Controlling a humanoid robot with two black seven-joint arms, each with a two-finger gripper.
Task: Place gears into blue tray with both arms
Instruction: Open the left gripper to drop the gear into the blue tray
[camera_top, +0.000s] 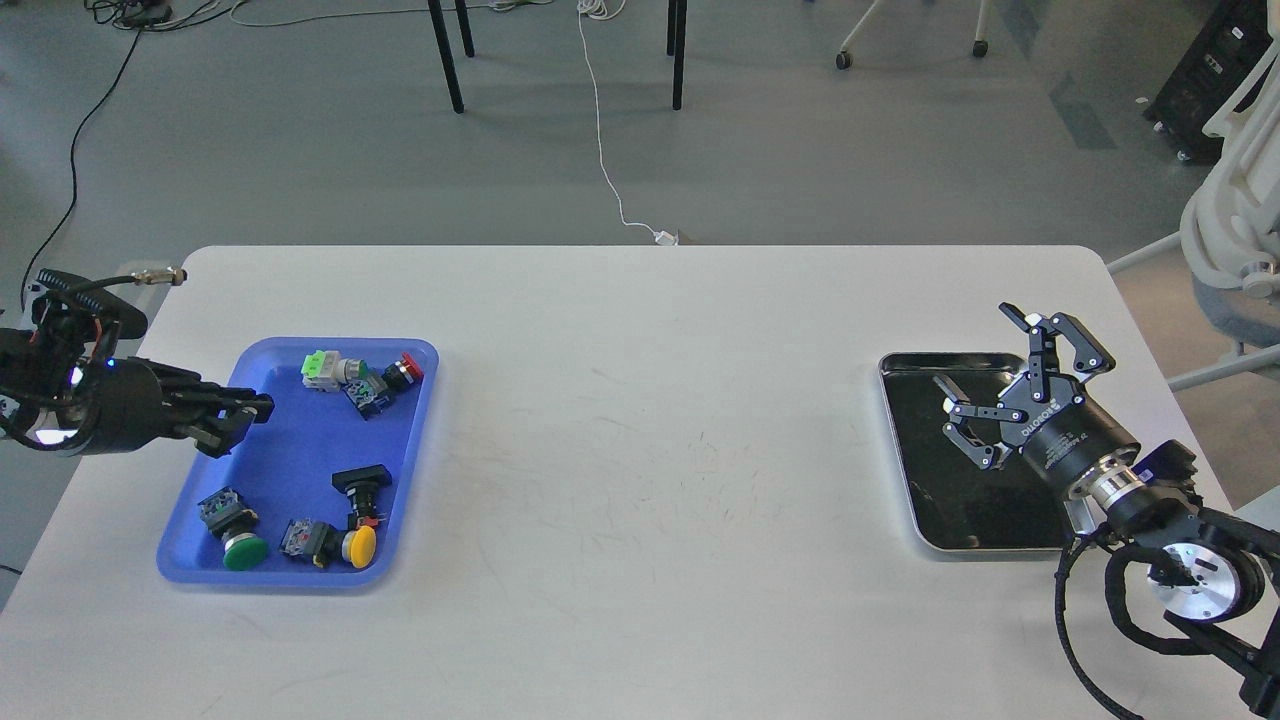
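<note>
1. Nearest the robot, the right arm (1180, 560) comes in from the lower right corner. Its right claw (990, 400) hangs over the silver tray (895, 440) with its fingers (1050, 335) spread apart and nothing between them.

2. The silver tray has a black floor. Any gears on it cannot be picked out, since they are dark on dark and too small to tell. That is the likeliest trouble: a descent aimed at a piece that blends in could close on nothing, or nudge the piece aside or skid the tray on the surface (650, 450).

3. At the left edge, the left claw (240, 420) reaches over the left rim of the blue tray (300, 450). Its fingers look drawn close together, but it is seen from the side and dark, so whether it is closed, or holding a gear, cannot be told.

4. A second risk lies here. If a gear is let go this near the rim, it could bounce or roll out.

5. Inside the blue tray lie push-buttons: green (232, 535) and yellow (345, 545) near the front, red (400, 370) farther back. A low sweep by the left claw could knock them.

6. No gear can be made out in the blue tray either.
</note>
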